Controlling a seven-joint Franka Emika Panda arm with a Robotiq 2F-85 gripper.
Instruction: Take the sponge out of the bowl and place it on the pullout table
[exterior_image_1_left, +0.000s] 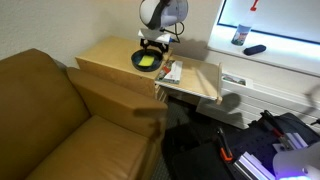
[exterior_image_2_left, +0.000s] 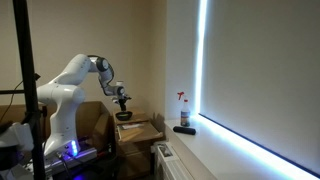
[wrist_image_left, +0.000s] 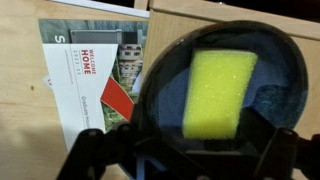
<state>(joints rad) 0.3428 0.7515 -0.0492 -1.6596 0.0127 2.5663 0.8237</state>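
Observation:
The yellow-green sponge lies flat inside the dark bowl; in an exterior view it shows as a yellow patch in the bowl. The bowl stands on the boxy light-wood side table. My gripper is open, its dark fingers spread on either side of the sponge's near end, just above the bowl. It hangs over the bowl in both exterior views. The pullout table extends beside the bowl as a thin light board.
White-and-red papers lie next to the bowl at the near end of the pullout board. A brown sofa stands against the side table. A windowsill holds a bottle and a dark object.

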